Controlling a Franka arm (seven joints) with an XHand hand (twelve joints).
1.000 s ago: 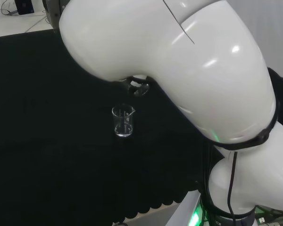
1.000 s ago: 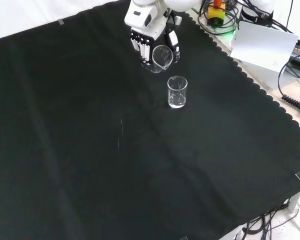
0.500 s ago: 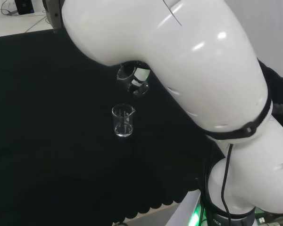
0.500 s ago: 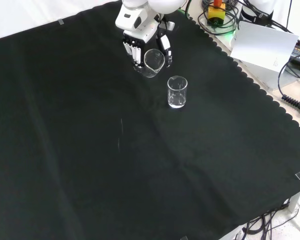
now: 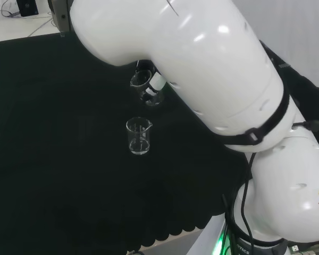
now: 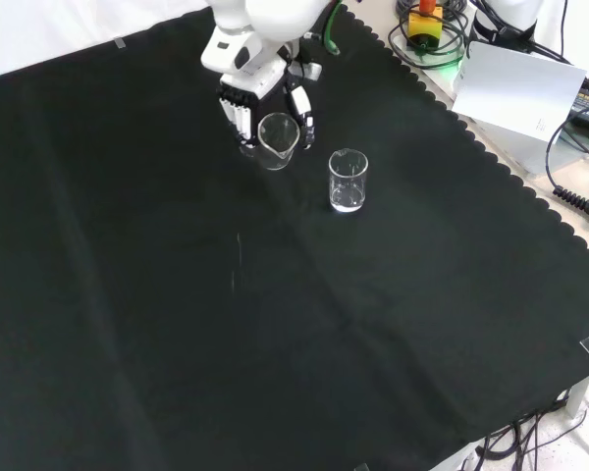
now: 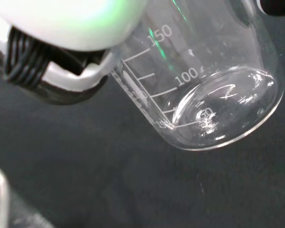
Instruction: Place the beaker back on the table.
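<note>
Two beakers in head view: held beaker near cloth's far middle, second beaker standing nearer. Front view: hand curled round it, close to top edge. Wrist view: base tilted, apparently off cloth. Carrying step; next, lower upright, then release.

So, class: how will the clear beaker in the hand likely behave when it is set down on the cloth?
The held beaker looks empty, so probably light. Its clear, smooth wall suggests it is fragile and slippery in the hand. It is tilted now, so it might tip unless levelled first.
</note>
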